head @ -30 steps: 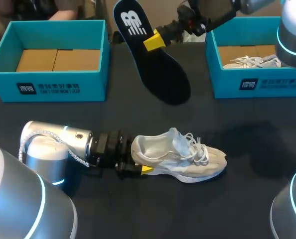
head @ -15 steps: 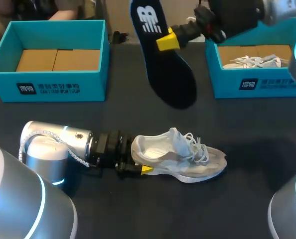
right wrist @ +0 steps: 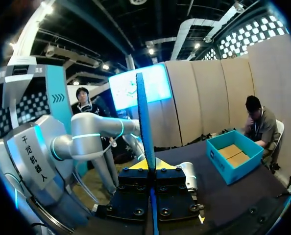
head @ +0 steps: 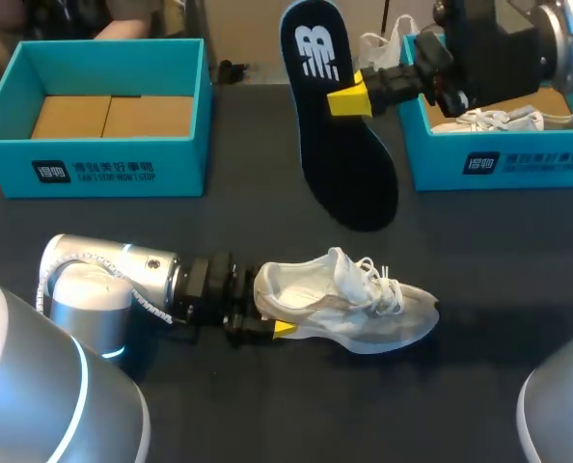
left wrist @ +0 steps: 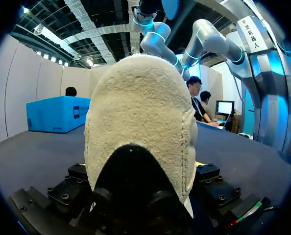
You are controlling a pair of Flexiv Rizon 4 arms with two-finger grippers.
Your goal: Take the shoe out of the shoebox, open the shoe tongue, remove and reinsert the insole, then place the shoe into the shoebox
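Gripping the shoe (head: 349,309) by the heel with the left tool (head: 267,326), fingers tight on both sides, arm stretched low over the bench (head: 267,415) from 9 o'clock. Sitting on its sole at 6 o'clock, just short of the middle, toe aimed at 3 o'clock, laces loose, tongue lifted, mouth wide open and pale inside. From the left wrist, the middle of the view is filled by the shoe's fuzzy cream back, wedged between the finger blocks. Up at 1 o'clock, pinching the insole (head: 340,125) in the right tool (head: 352,99), yellow tips clamped on its edge near the heel end. Hanging clear of the bench between the two boxes, dark face toward the head camera, white logo end up at 12 o'clock, toe end drooping toward 5 o'clock. From the right wrist, edge-on: a thin blue blade standing straight up out of the closed fingers. Over at 10 o'clock, the left box (head: 94,169), teal, open, brown card on its floor. Over at 2 o'clock, the right box (head: 499,166), teal too, with a second shoe (head: 499,119) lying inside, partly hidden behind the right arm.
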